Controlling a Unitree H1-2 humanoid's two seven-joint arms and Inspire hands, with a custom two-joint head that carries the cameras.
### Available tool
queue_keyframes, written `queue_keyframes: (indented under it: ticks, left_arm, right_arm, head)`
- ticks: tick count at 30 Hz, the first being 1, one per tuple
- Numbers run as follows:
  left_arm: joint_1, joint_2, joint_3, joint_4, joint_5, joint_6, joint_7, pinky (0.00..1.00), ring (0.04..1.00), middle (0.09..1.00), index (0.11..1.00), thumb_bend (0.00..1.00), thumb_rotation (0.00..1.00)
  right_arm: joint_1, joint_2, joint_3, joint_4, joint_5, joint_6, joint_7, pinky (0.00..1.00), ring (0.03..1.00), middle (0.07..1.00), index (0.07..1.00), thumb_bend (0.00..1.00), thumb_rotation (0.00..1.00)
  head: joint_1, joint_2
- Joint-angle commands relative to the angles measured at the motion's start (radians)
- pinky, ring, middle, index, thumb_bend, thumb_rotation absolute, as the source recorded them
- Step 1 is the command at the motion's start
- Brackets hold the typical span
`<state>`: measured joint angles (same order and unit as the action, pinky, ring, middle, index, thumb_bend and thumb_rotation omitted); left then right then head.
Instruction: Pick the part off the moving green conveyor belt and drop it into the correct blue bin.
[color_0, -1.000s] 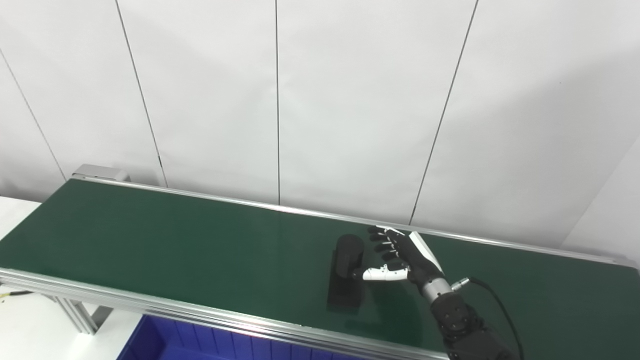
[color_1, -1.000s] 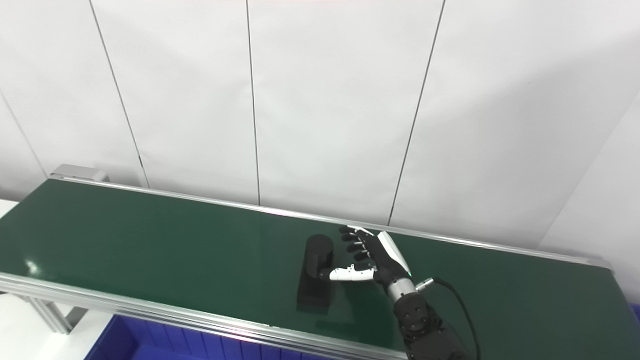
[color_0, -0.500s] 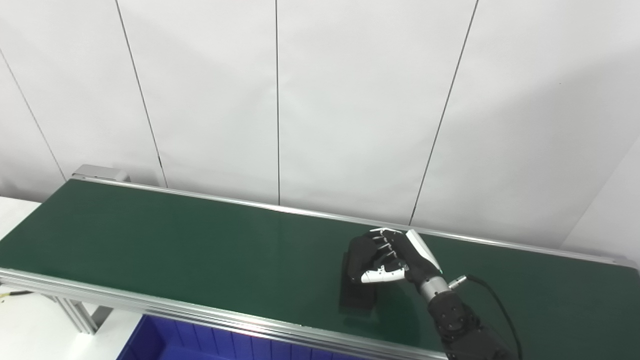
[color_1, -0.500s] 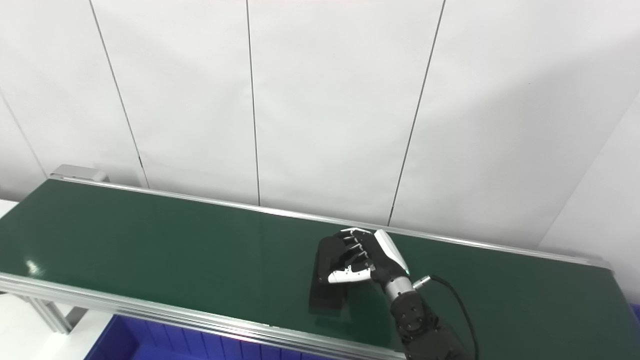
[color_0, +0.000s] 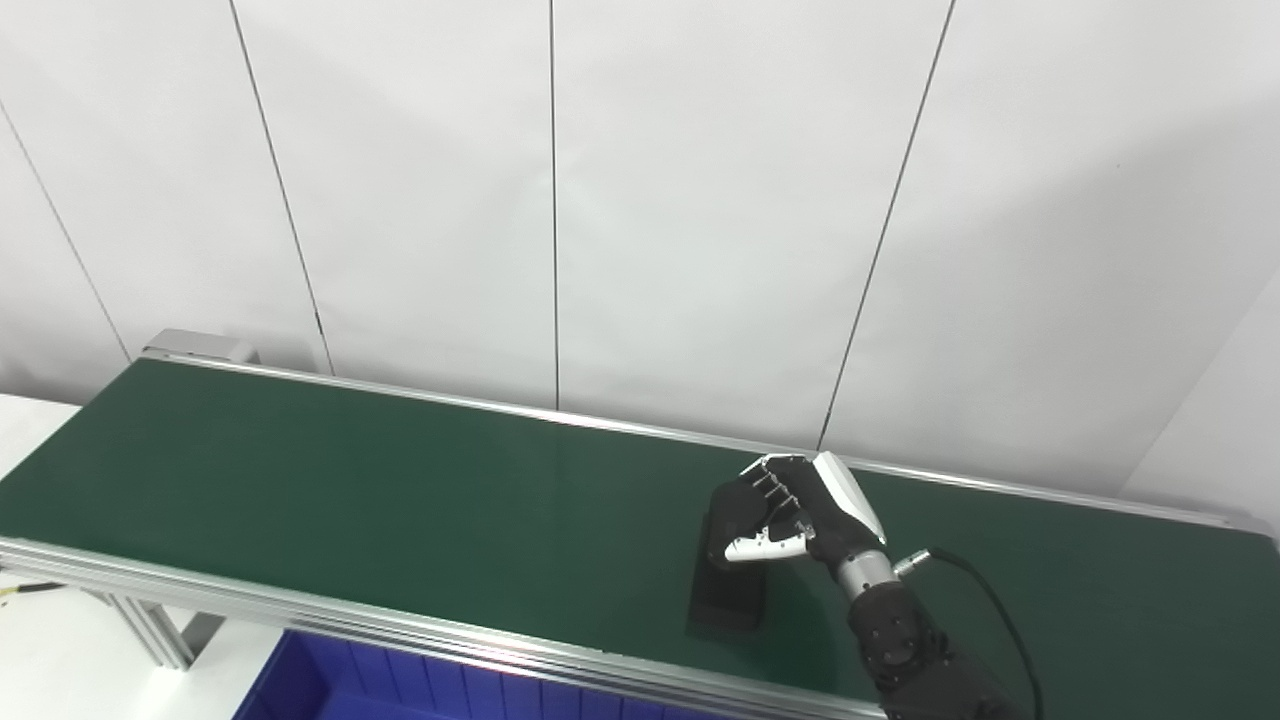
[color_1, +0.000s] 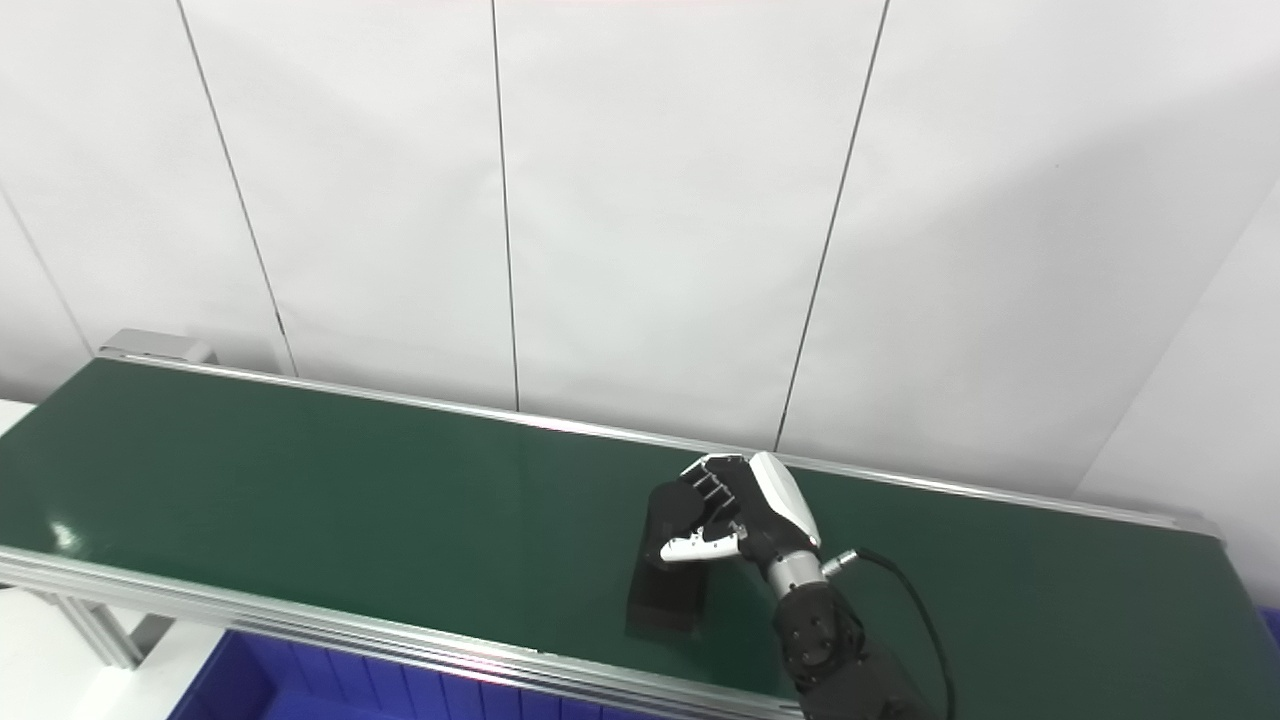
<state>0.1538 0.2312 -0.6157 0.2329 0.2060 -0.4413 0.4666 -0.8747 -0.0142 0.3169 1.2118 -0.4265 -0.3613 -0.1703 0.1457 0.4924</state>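
Observation:
A black part (color_0: 728, 590), a cylinder on a flat base, sits on the green conveyor belt (color_0: 350, 480) right of its middle. My right hand (color_0: 790, 510) is wrapped around the upright cylinder, fingers over the far side and the white thumb across the near side. The cylinder is mostly hidden by the fingers; the flat base (color_1: 665, 598) sticks out toward the belt's near edge. The base looks slightly tipped up at the hand's end. My left hand is out of sight.
A blue bin (color_0: 330, 685) lies below the belt's near rail (color_0: 300, 605) at the bottom left. A black cable (color_0: 990, 600) loops from my right wrist over the belt. White wall panels stand right behind the far rail (color_0: 450, 398).
My right hand went from open beside the cylinder to closed around it. The part has drifted a little to the right along the belt.

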Motion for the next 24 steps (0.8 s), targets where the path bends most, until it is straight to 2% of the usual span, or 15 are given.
queue_keyframes:
  ticks: [1,7,12,17,20,24]
  left_arm:
    - [-0.008,0.003,0.004,-0.02,0.005,-0.029,0.007,0.77,0.84,0.833,0.813,0.97,1.0]
    - [-0.01,0.007,0.001,-0.016,0.013,-0.029,0.011,0.77,0.839,0.834,0.818,0.95,1.0]
    - [-0.013,-0.007,-0.001,-0.009,0.017,-0.029,0.012,0.77,0.837,0.833,0.814,0.95,1.0]
    - [-0.012,-0.024,0.003,-0.005,0.013,-0.029,0.003,0.77,0.844,0.837,0.813,0.97,1.0]
    - [-0.014,-0.034,0.002,0.0,0.019,-0.029,0.012,0.78,0.847,0.84,0.814,0.97,1.0]
    - [-0.017,-0.045,-0.005,0.004,0.024,-0.029,0.027,0.79,0.845,0.839,0.818,0.96,1.0]
  right_arm:
    - [-0.04,-0.001,0.006,-0.033,-0.005,0.015,-0.012,0.41,0.47,0.489,0.486,0.53,0.0]
    - [-0.032,-0.011,0.002,-0.038,0.003,-0.006,-0.006,0.4,0.46,0.483,0.49,0.53,0.0]
    - [0.007,-0.034,-0.02,-0.112,0.036,-0.02,0.034,0.35,0.423,0.462,0.509,0.52,0.0]
    - [0.093,-0.07,-0.044,-0.308,0.061,0.024,0.101,0.29,0.371,0.448,0.523,0.52,0.0]
    - [0.162,-0.102,-0.054,-0.453,0.066,0.034,0.136,0.35,0.411,0.456,0.516,0.52,0.0]
    - [0.264,-0.14,-0.094,-0.652,0.117,0.059,0.19,0.35,0.409,0.442,0.518,0.52,0.0]
  head:
    - [-0.001,0.001]
    - [-0.004,0.002]
    - [-0.015,0.003]
    - [-0.033,-0.002]
    - [-0.031,-0.002]
    - [-0.035,0.003]
